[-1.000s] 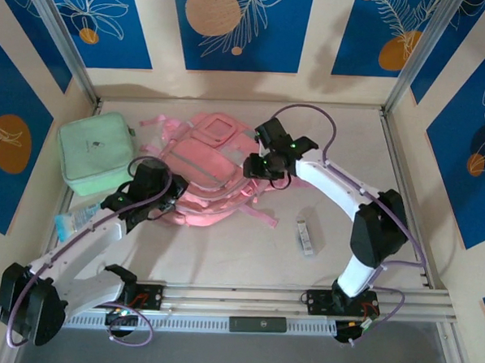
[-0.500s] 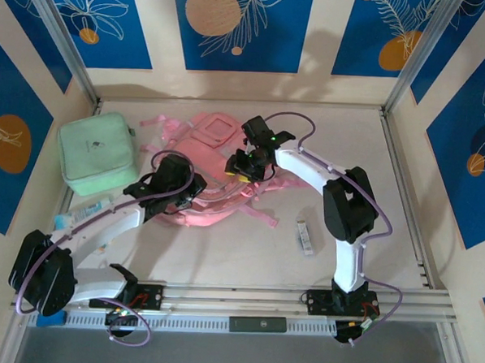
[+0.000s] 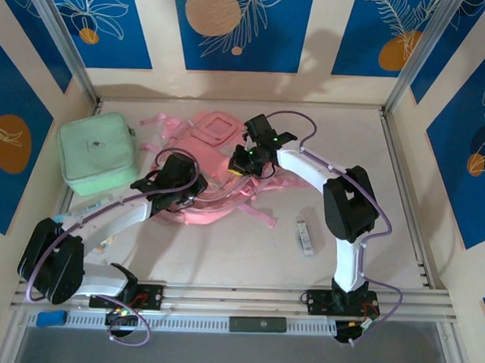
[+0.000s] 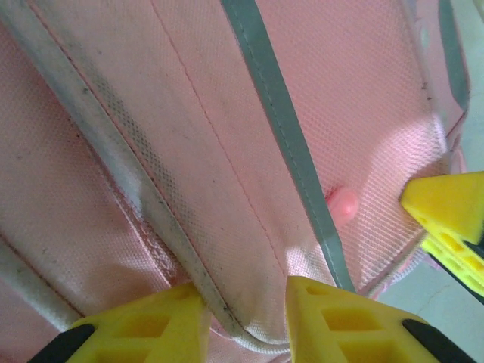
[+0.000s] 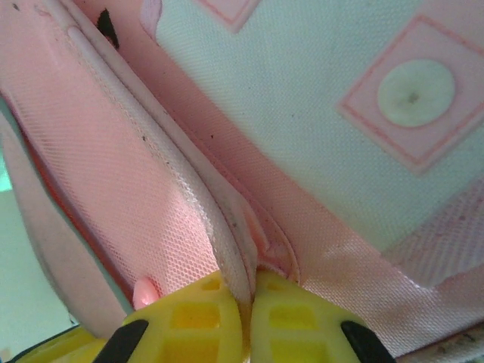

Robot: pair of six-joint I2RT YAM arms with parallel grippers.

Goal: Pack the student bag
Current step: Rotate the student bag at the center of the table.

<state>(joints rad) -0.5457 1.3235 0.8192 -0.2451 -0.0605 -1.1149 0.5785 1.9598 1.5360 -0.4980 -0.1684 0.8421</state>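
A mint green square zip case [image 3: 95, 152] sits tight against the left wall rail, just beside the bag's left edge, so there is little room to move on that side. The left hand [image 3: 183, 196] is part open over a raised piped seam along the near left edge of the student bag [image 3: 215, 131], a large soft pink fabric backpack; in its wrist view the seam runs down between the yellow fingers [image 4: 144, 329]. The bag lies flat in the middle of the far half of the pale worktop [image 3: 222, 258], with its straps trailing out to both sides. Its mesh-weave fabric is crossed by grey tape strips, and a pale front panel carries square patches. The right hand [image 3: 242, 167] has its fingers together, pinching a piped edge at the bag's right side [image 5: 248, 302]. To the right, a small flat white packet [image 3: 305, 235] lies alone, with open worktop around it out to the right rail.
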